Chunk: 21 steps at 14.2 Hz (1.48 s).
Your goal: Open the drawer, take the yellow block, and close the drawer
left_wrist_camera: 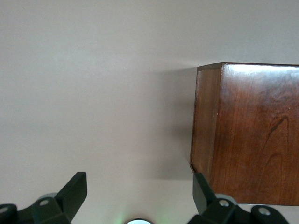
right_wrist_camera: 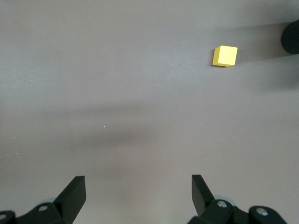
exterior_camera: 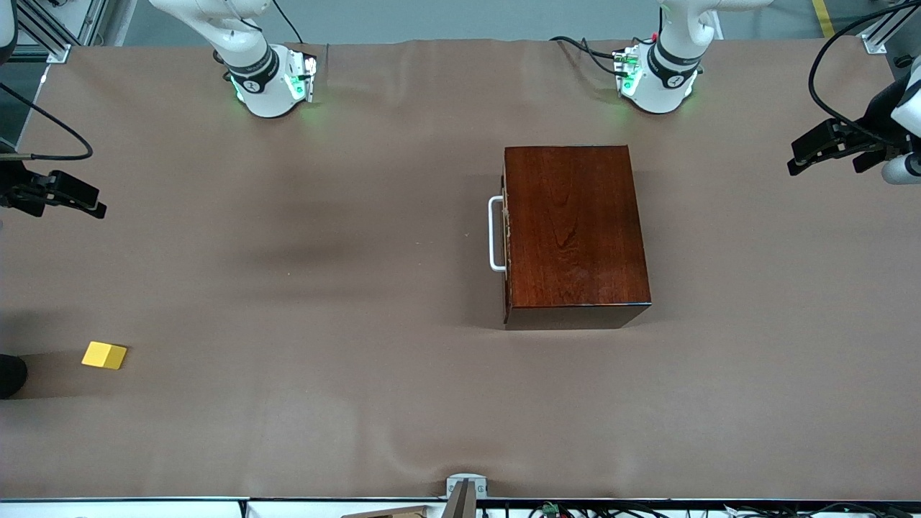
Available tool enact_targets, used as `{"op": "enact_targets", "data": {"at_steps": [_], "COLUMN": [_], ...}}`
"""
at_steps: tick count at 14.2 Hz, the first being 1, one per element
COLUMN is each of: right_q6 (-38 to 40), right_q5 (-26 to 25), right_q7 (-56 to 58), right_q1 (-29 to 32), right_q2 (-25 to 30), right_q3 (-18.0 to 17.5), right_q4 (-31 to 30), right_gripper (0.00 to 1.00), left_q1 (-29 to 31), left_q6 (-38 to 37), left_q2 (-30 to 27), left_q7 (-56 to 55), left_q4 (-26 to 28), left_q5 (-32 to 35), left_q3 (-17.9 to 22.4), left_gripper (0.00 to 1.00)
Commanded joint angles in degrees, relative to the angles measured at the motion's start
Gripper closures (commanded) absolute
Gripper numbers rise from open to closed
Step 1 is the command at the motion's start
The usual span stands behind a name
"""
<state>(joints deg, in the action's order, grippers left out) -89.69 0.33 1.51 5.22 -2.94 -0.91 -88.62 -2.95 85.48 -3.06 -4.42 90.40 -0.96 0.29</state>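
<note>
The right gripper (exterior_camera: 61, 196) hung over the table's edge at the right arm's end, jaws spread wide and holding nothing. The block (exterior_camera: 104, 355) lay on the cloth at that same end, nearer the front camera, well apart from the drawer (exterior_camera: 506, 234). It looked light and rigid, with flat faces that a pinch across two parallel sides would suit. The drawer sat shut in its box (exterior_camera: 575, 230), and its handle (exterior_camera: 495, 234) was the obvious hold; the glossy wood was probably slippery. The left gripper (exterior_camera: 838, 147) waited over the left arm's end, open and empty.
</note>
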Motion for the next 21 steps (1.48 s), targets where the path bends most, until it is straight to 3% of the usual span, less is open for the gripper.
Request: {"op": "enact_targets", "data": {"at_steps": [1, 10, 21], "right_q6": [0.57, 0.65, 0.65], "right_q5": [-0.59, -0.59, -0.59], "right_q7": [0.34, 0.34, 0.34], "right_q1": [0.41, 0.41, 0.41], "right_q2": [0.13, 0.04, 0.04], "right_q3": [-0.32, -0.32, -0.32], "right_q4": [0.46, 0.46, 0.46], "right_gripper": [0.0, 0.0, 0.0], "left_q1": [0.66, 0.4, 1.11], "left_q6": [-0.93, -2.51, 0.39], "left_q2": [-0.72, -1.33, -0.28], "left_q7": [1.08, 1.26, 2.31], "left_q4": [-0.14, -0.23, 0.39], "left_q5": [0.17, 0.78, 1.05], "left_q3": [-2.74, -6.0, -5.74], "left_gripper": [0.0, 0.0, 0.0]}}
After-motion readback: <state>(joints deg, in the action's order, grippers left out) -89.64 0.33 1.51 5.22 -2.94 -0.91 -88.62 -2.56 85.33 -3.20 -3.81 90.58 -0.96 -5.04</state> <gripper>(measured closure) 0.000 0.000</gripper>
